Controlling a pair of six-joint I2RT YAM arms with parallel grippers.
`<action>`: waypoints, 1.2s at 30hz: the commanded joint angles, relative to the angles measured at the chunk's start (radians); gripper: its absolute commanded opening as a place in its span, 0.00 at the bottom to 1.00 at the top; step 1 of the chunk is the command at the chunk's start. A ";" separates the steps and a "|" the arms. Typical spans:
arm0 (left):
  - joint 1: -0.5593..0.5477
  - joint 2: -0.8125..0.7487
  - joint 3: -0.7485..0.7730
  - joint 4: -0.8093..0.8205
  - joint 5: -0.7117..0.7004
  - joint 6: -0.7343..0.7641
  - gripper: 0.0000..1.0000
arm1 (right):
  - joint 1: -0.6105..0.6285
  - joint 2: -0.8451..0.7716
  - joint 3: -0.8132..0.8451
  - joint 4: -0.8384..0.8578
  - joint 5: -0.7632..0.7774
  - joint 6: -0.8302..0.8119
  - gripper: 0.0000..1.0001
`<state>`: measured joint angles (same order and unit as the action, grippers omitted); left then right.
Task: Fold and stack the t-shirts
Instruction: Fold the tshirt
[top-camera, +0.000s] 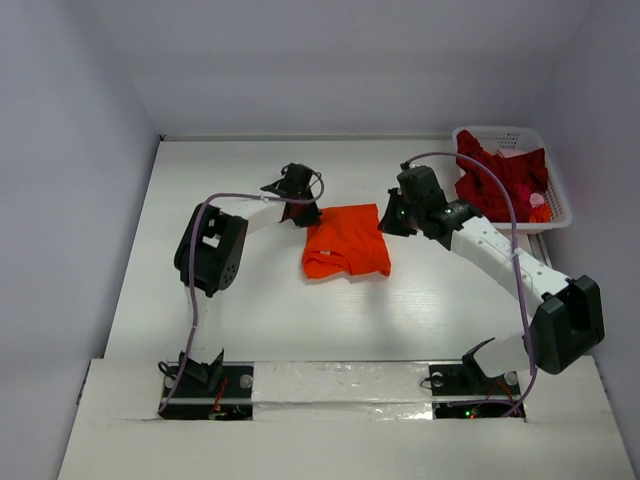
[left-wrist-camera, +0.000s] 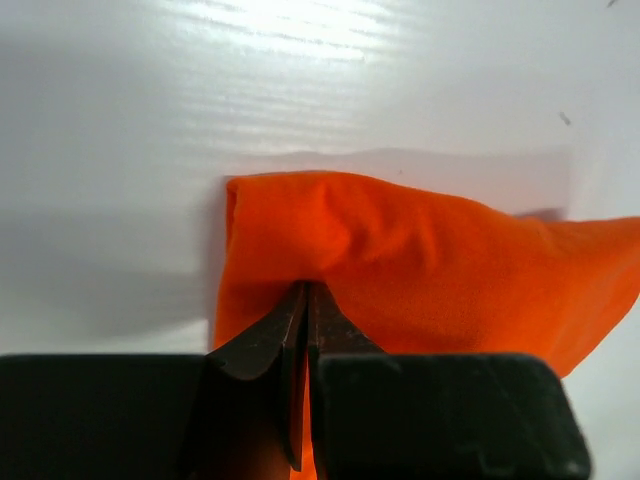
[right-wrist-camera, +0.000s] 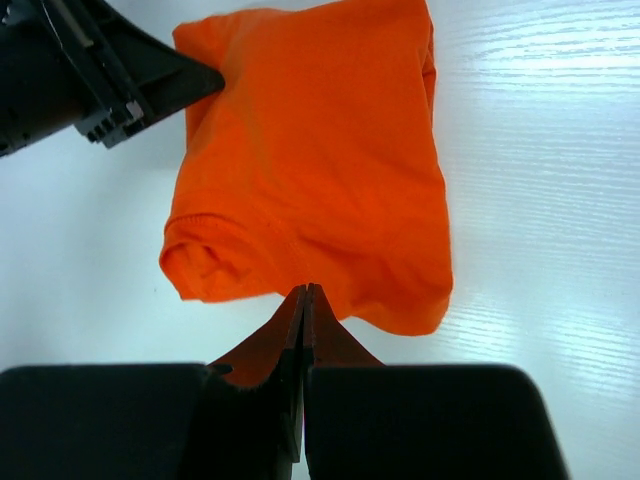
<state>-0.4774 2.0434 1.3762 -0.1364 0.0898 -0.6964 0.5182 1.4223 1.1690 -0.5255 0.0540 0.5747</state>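
**Top view.** A white lattice basket (top-camera: 556, 190) stands at the far right of the tabletop (top-camera: 250, 310), well apart from the work. Crimson t-shirts (top-camera: 492, 178) are heaped in it, and some of the cloth rises over its left rim. A small pale and orange scrap at the basket's near edge is too small to make out. The orange t-shirt (top-camera: 346, 241) lies in the middle of the tabletop between the two arms, gathered into a rough square. The left tool (top-camera: 310, 217) is at its far left corner and the right tool (top-camera: 392, 220) at its far right corner. The wrists cover the fingertips here, so this view does not show the grip. Nothing else lies near the shirt.

**Left wrist view.** The left tool (left-wrist-camera: 306, 296) has its jaws pressed together with no gap, pinching a fold of the orange t-shirt (left-wrist-camera: 430, 265). The cloth puckers upward around the tips. The shirt spreads to the right and is cut off by the frame edge. The tool's black body hides its near part. Bare tabletop (left-wrist-camera: 300, 80) lies beyond, glaring under the light.

**Right wrist view.** The right tool (right-wrist-camera: 305, 298) is likewise fully closed, held well above the orange t-shirt (right-wrist-camera: 310, 170). No cloth sits between the jaws. The shirt shows as smooth, plain cotton, doubled over, with a stitched, rolled hem bulging at its lower left. The left tool (right-wrist-camera: 205, 80) reaches in from the upper left, touching the shirt's far corner. Its body is cut off by the frame.
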 joint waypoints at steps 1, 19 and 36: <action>0.033 0.054 0.027 -0.015 -0.018 0.011 0.00 | -0.004 -0.048 0.030 -0.019 0.015 0.013 0.00; 0.088 -0.005 0.018 -0.020 -0.012 0.060 0.04 | -0.004 -0.020 0.024 0.010 -0.013 0.016 0.00; 0.088 -0.274 0.116 -0.094 -0.152 0.182 0.81 | -0.013 -0.081 0.023 0.044 0.049 -0.012 1.00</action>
<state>-0.3950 1.9274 1.4231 -0.2138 0.0322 -0.5915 0.5175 1.3991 1.1671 -0.5159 0.0406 0.5888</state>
